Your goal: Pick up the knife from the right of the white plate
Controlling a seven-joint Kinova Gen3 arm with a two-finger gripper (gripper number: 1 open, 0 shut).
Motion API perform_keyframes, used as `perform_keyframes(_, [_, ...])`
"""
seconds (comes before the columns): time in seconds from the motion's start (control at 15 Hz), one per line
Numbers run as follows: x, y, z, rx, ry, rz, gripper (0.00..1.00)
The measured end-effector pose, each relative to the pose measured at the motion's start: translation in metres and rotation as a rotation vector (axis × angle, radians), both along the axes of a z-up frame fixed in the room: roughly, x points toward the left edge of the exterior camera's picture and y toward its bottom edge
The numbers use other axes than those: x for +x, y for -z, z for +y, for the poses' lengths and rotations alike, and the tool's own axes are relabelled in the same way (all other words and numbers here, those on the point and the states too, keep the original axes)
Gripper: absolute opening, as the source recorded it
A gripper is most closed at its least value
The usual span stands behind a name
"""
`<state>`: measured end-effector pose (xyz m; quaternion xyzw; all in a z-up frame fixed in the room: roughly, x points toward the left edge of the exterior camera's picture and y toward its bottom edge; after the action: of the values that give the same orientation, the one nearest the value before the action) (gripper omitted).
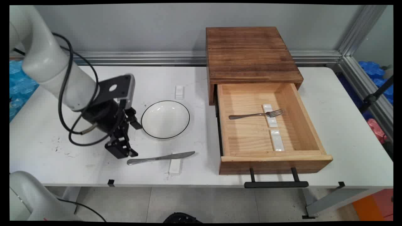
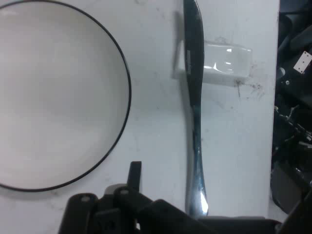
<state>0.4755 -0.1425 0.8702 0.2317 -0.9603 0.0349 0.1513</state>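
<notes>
Low, claw [image 1: 125,147] tilted beside knife [image 1: 160,157] handle.

Overhead main view and close hand view share the knife [image 1: 160,158] [image 2: 194,117].

Lab test bench indicated: white table [image 1: 345,131] framed by aluminium rails [image 1: 355,34], bare grey wall [image 1: 125,28], cabled arm [image 1: 53,72] mounted beside.

You have one knife [image 1: 160,157], one fork [image 1: 257,115], one plate [image 1: 165,119], one open drawer box [image 1: 251,59], and four white rests [image 1: 179,92].
</notes>
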Motion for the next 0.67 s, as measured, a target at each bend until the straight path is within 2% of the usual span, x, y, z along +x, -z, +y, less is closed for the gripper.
perform_keyframes(0.33, [-0.006,0.039,0.004,0.014,-0.017,0.024,1.00])
perform_keyframes(0.67, [-0.015,0.066,0.005,0.024,-0.045,0.045,1.00])
